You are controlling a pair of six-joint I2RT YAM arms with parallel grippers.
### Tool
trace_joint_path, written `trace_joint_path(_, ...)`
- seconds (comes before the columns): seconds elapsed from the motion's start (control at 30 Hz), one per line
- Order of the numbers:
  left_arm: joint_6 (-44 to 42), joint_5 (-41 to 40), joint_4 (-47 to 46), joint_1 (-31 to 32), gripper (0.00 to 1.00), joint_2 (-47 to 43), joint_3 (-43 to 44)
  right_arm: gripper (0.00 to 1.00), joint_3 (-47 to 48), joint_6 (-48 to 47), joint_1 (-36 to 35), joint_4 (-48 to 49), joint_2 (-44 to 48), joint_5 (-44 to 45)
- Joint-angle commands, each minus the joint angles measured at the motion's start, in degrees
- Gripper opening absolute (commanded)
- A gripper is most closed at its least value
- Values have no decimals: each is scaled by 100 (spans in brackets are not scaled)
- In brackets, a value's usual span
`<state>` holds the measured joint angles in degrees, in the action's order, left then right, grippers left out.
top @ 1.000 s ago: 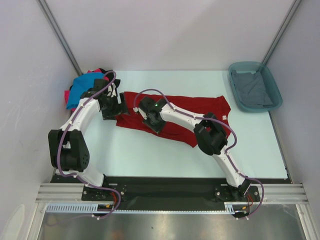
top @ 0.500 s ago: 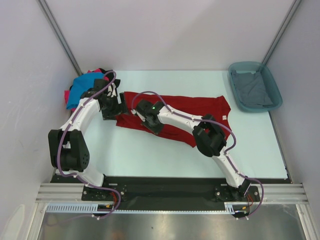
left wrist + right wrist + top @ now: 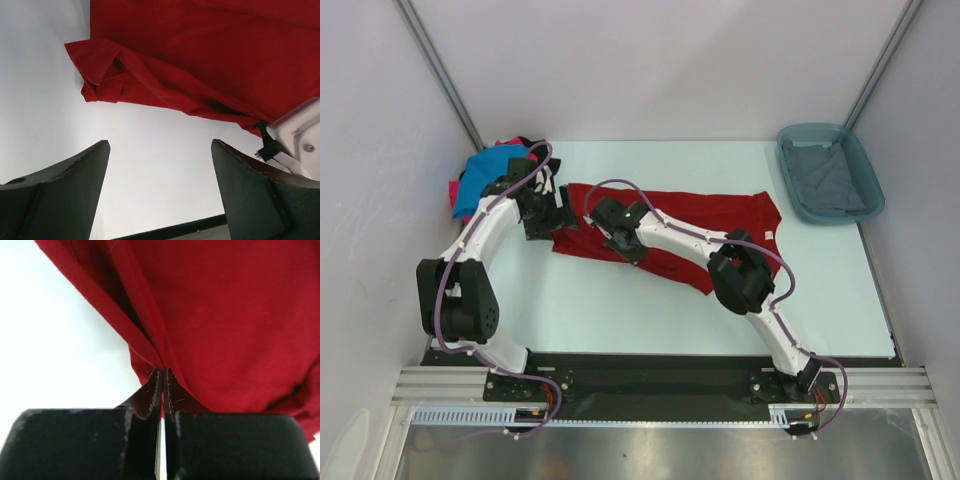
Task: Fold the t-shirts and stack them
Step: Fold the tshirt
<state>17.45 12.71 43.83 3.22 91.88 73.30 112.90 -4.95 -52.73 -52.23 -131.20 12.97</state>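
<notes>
A dark red t-shirt (image 3: 720, 215) lies spread across the middle of the table, its left end bunched. My right gripper (image 3: 620, 240) is down on that left part. In the right wrist view the right gripper (image 3: 163, 371) is shut on a pinched fold of the red t-shirt (image 3: 225, 315). My left gripper (image 3: 548, 218) hovers at the shirt's left edge. Its jaws stand wide open over bare table in the left wrist view (image 3: 160, 165), with the red t-shirt's rumpled sleeve (image 3: 107, 75) just beyond them. Bright blue (image 3: 480, 178), hot pink and black shirts are heaped at the back left.
A teal tub (image 3: 790, 140) at the back right corner holds a grey shirt (image 3: 825, 180). White walls and two slanted metal posts close in the table. The right arm's white link (image 3: 300, 132) shows at the right of the left wrist view.
The right gripper's jaws have closed on the fold of the red shirt, and it has shifted slightly left. The left arm has not moved.
</notes>
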Motion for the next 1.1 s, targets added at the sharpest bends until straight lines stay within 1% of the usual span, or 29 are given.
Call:
trace_joint_path(0.0, -111, 118, -77, -41, 89, 23, 44, 0, 285, -32, -18, 81, 490, 469)
trace_joint_path(0.27, -119, 126, -68, -41, 89, 23, 53, 0, 627, -67, 166, 81, 341, 777)
trace_joint_path(0.47, -119, 135, -68, -41, 89, 50, 71, 5, 900, -85, 412, 81, 182, 882)
trace_joint_path(0.5, -119, 144, -77, -41, 89, 50, 62, 8, 918, -76, 439, 81, 130, 909)
trace_joint_path(0.57, -128, 135, -68, -41, 89, 50, 71, 20, 927, -76, 526, 90, 77, 935)
trace_joint_path(0.6, -128, 144, -51, -41, 89, 58, 71, 27, 927, -59, 553, 81, 24, 953)
trace_joint_path(0.63, -128, 135, -59, -41, 89, 59, 71, 42, 935, -15, 571, 72, -46, 1022)
trace_joint_path(0.7, -128, 153, -50, -41, 89, 59, 71, 51, 944, 29, 676, 55, -143, 1075)
trace_joint_path(0.77, -128, 179, -59, -41, 89, 50, 71, 70, 970, 99, 755, 11, -257, 1242)
trace_joint_path(0.83, -128, 179, -59, -41, 89, 59, 97, 72, 1006, 187, 817, -59, -275, 1356)
trace_joint_path(0.9, -137, 240, -68, -41, 89, 58, 123, 72, 1032, 284, 939, -164, -170, 1182)
trace_joint_path(0.97, -146, 363, -112, -41, 89, 67, 150, 71, 1076, 468, 1054, -427, -56, 962)
trace_joint_path(1.0, -146, 547, -164, -32, 89, 102, 158, 71, 1146, 625, 1167, -594, -29, 909)
trace_joint_path(1.07, -172, 767, -235, -32, 89, 155, 167, 69, 1208, 906, 1326, -1060, 67, 786)
